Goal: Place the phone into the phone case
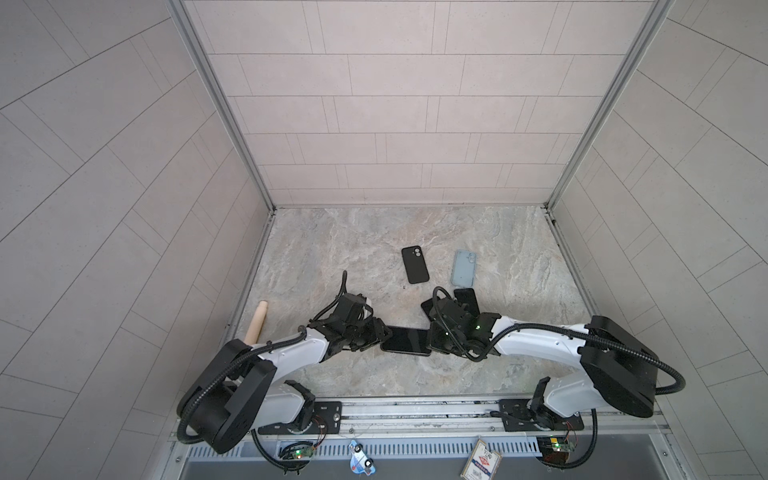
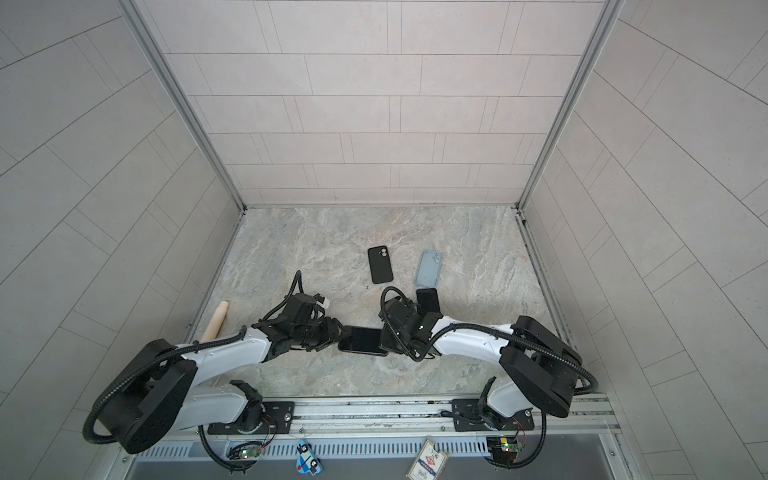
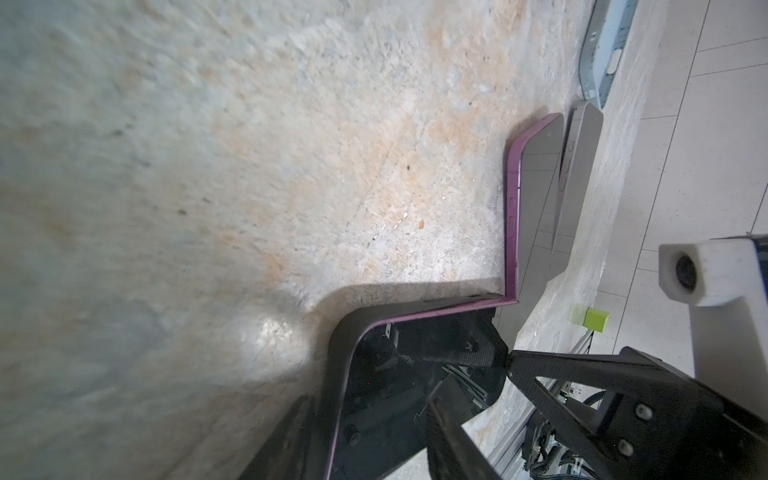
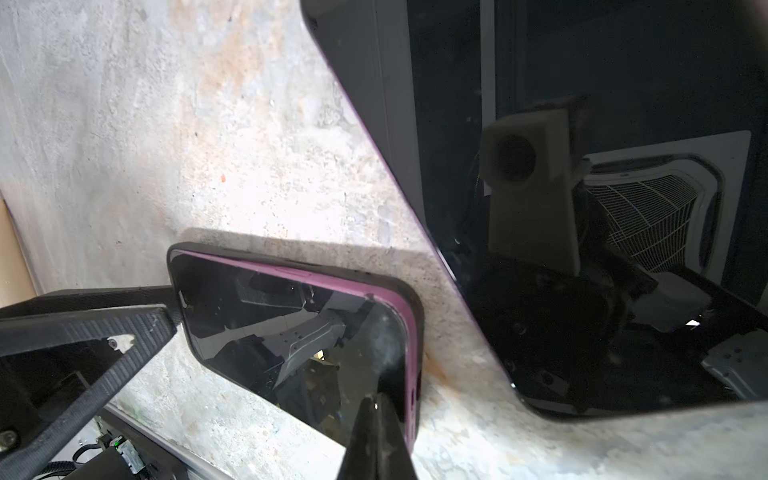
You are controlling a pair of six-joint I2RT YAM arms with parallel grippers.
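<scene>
A phone [image 1: 405,340] with a dark screen and purple rim lies flat between both grippers, seated in a black phone case [image 4: 419,311]. The purple rim shows along the case's lip [image 3: 340,345]. My left gripper [image 1: 384,337] straddles the left end; its fingers [image 3: 453,436] sit at the left short side of the case. My right gripper [image 4: 376,405] is shut, with nothing between its tips, and its tips rest on the screen near the right end. The right gripper's finger [image 4: 83,332] touches the right end of the phone [image 4: 291,332].
A second purple-rimmed phone [image 4: 582,249] and a grey phone [image 3: 577,166] lie just behind my right gripper. Farther back lie a black case [image 1: 414,264], back up, and a light blue case [image 1: 462,268]. A wooden stick [image 1: 256,322] lies at the left edge.
</scene>
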